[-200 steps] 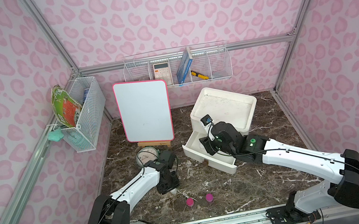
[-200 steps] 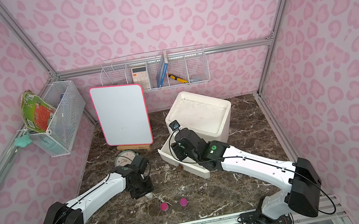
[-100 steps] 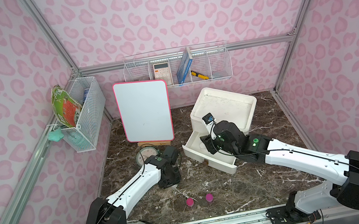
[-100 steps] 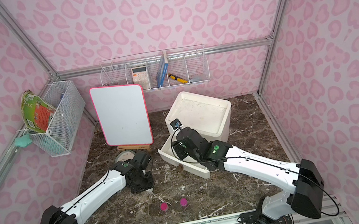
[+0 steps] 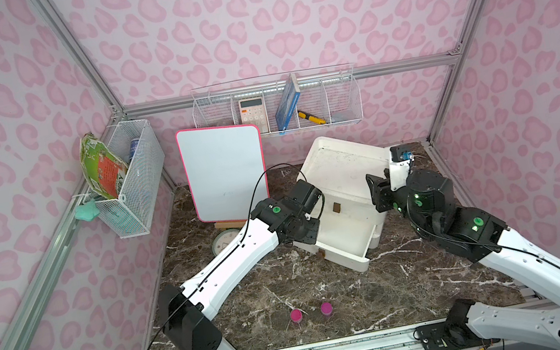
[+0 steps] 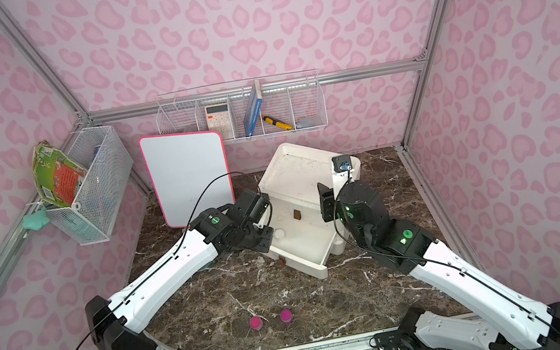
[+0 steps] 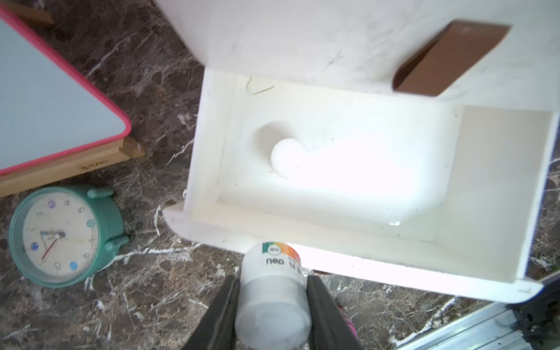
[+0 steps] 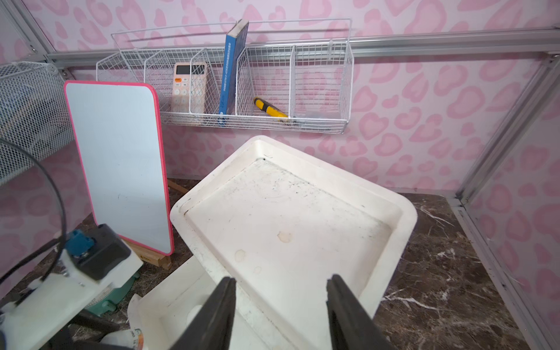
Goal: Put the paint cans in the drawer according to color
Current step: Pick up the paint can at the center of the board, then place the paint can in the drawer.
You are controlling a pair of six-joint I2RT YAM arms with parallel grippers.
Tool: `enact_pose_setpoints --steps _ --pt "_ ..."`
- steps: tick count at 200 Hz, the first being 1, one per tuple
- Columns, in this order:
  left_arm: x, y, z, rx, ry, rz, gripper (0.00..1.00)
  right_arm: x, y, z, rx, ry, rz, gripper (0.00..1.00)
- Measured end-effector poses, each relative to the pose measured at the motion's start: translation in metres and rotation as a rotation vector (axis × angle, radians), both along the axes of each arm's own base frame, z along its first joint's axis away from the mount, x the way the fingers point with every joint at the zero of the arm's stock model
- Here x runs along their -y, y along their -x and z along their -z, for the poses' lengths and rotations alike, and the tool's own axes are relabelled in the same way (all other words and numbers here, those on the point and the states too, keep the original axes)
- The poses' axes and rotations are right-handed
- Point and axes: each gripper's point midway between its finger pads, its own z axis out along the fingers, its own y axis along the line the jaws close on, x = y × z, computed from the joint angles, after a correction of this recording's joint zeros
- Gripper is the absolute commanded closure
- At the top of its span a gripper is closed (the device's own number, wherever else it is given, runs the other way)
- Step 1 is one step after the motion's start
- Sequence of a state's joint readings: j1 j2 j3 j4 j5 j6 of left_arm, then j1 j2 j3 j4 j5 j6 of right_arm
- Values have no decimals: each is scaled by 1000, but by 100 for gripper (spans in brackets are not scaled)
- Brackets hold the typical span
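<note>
White round paint jar (image 7: 272, 303): we logged it pinched by left gripper (image 7: 273, 280).
Right gripper (image 8: 281, 278): we found it spread near white plastic drawer chest (image 8: 288, 209).

Drawer (image 5: 344, 172): the white chest stood angled at the back of my marble table (image 5: 388, 289), its bottom drawer (image 5: 346, 250) pulled out.
Pink paint can (image 5: 296, 315): stood upright near the front edge, just beside a second pink paint can (image 5: 326, 308).
Left arm (image 5: 238, 253): its wrist covered the bottom drawer's left corner.
Right gripper (image 5: 378, 191): hung at the chest's right side; its jaws were half open.
Whiteboard (image 5: 225, 176): stood propped left of the chest, a clock (image 5: 222, 241) half hidden below it.
</note>
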State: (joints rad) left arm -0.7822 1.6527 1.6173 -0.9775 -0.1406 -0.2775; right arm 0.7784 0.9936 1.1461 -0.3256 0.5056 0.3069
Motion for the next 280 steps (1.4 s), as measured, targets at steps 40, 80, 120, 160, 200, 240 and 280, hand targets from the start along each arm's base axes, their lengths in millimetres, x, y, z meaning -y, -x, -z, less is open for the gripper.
enact_pose_setpoints --steps 40,80,120,160,200,240,280 --pt "41 1 6 -5 -17 138 71 12 6 7 -14 -10 23 49" --pt "54 -4 24 -48 -56 196 71 18 11 8 -14 -19 24 49" --pt "69 -13 29 -37 -40 219 67 21 15 10 -14 -22 24 49" --pt "78 -21 32 -4 -16 222 73 21 15 11 -15 -21 24 48" --pt "56 -14 25 41 -33 166 77 22 15 14 -20 -16 25 48" --pt "45 -7 10 64 17 64 79 16 16 17 -24 -16 -4 48" --pt "23 -2 -8 122 77 -47 77 -15 23 42 -49 36 -172 46"
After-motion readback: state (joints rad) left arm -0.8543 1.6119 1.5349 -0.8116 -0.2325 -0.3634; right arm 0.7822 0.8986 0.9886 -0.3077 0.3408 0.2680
